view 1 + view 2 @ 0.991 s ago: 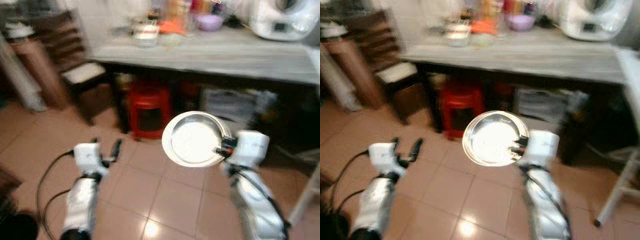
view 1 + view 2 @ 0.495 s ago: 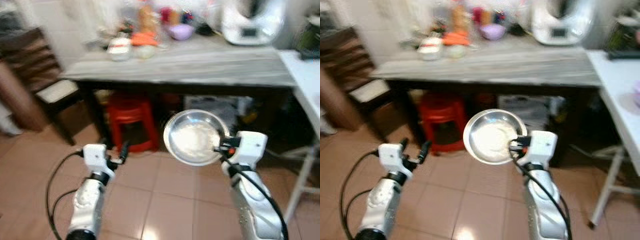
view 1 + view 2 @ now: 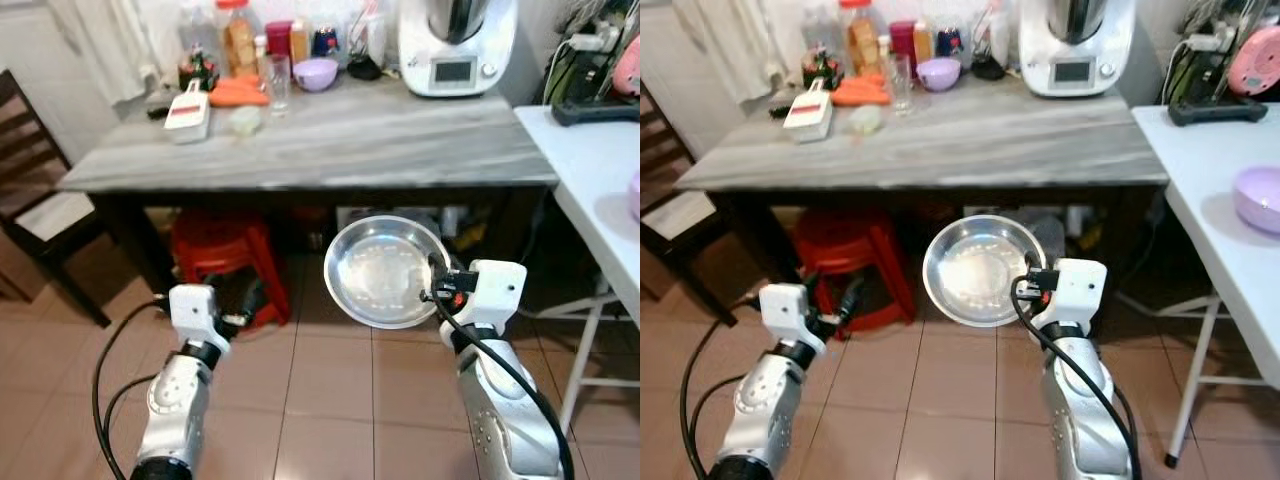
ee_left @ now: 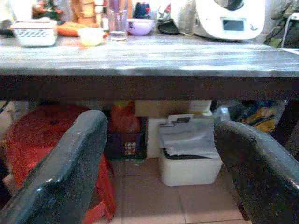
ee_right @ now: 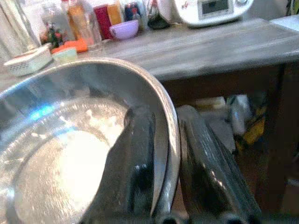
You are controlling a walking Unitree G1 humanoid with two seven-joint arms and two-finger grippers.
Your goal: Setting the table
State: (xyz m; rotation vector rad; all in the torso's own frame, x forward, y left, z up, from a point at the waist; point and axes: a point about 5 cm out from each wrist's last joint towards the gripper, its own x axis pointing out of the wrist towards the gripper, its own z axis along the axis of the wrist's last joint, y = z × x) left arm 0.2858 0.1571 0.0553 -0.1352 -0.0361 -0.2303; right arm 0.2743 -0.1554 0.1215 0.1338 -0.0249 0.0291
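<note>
Steel plate (image 3: 387,270) hangs tilted in the right claw (image 3: 436,285), whose two fingers (image 5: 135,158) pinch its rim, in front of the grey counter (image 3: 330,135). Left claw (image 4: 159,158) gapes wide, holding nothing, low before the red stool (image 3: 222,250).

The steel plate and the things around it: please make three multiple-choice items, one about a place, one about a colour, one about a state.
1. Where is the steel plate?
A. on the grey table
B. held in the air before the grey table
C. on the floor

2. What colour is the stool under the grey table?
A. red
B. blue
C. white

3. How is the left claw?
A. shut on a cup
B. shut on the plate
C. open, holding nothing

Answers: 1 B, the right claw pinches its rim; 2 A, it shows red in both eye views; 3 C, the left wrist view shows its fingers wide apart.
</note>
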